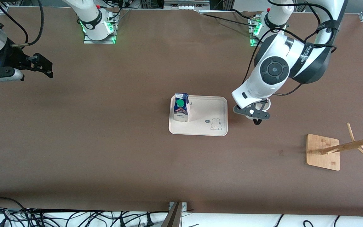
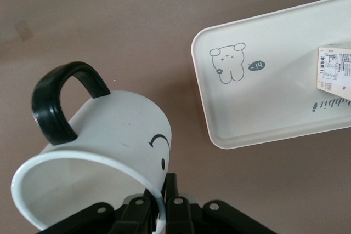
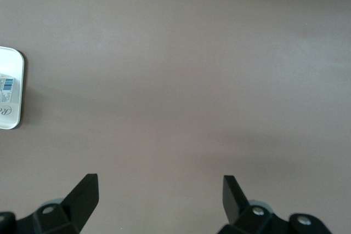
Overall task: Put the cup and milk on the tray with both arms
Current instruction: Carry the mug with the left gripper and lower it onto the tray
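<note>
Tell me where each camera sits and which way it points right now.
Front view: high across the table, facing both bases; shows the tray with the milk on it, a wooden rack, the left gripper beside the tray and the right gripper waiting at its own end.
Left wrist view: looks down past its fingers, shut on the cup rim, at the tray corner.
Right wrist view: looks down past open fingers at bare table and the tray's edge.
All three show the tray.
</note>
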Motion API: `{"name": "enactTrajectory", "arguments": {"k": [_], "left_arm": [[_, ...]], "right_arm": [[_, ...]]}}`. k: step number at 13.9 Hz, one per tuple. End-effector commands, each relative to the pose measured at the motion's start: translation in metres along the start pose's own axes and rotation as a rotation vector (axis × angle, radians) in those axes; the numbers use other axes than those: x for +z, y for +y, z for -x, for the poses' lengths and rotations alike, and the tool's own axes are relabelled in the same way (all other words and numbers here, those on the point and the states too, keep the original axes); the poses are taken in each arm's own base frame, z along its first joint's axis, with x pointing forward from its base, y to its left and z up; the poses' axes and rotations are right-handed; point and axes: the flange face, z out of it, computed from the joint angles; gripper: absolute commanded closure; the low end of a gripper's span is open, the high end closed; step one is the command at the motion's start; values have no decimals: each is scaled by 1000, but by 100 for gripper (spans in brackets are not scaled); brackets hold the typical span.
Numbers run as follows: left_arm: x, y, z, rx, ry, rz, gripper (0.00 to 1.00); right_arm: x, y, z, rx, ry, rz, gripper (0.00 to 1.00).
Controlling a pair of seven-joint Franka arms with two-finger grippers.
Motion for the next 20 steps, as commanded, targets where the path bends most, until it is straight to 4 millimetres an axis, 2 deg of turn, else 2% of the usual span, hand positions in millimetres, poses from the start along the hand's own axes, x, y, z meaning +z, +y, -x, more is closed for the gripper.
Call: {"name": "enactTrajectory", "arguments": {"k": [1, 3, 4, 6, 7, 10, 12, 14, 15, 20], "left_arm": [[1, 24, -5, -23, -20, 5, 100], [17, 44, -6, 6, -41, -4, 100], [19, 47, -8, 9, -42, 1, 100], [16, 67, -10, 30, -34, 15, 100], [22, 71, -10, 36, -44, 18, 100], [49, 85, -18, 64, -73, 11, 100], [62, 90, -30, 63, -66, 31, 100], [85, 96, -40, 57, -62, 45, 100], [99, 105, -41, 64, -72, 46, 100], [129, 114, -56, 21, -58, 81, 100]], "right_arm": [[-1, 0, -1, -23, -3, 14, 0], [-1, 1, 0, -17, -5, 14, 0], [-2, 1, 1, -12, -6, 13, 0], [-5, 4, 3, -3, -2, 10, 0], [-6, 2, 3, -2, -2, 9, 0], [-3, 1, 7, 19, -28, -9, 0], [-2, 2, 6, 24, -28, -20, 0], [-3, 2, 6, 24, -25, -21, 0], [-3, 2, 6, 23, -25, -21, 0], [-3, 3, 6, 13, -24, -34, 0]]}}
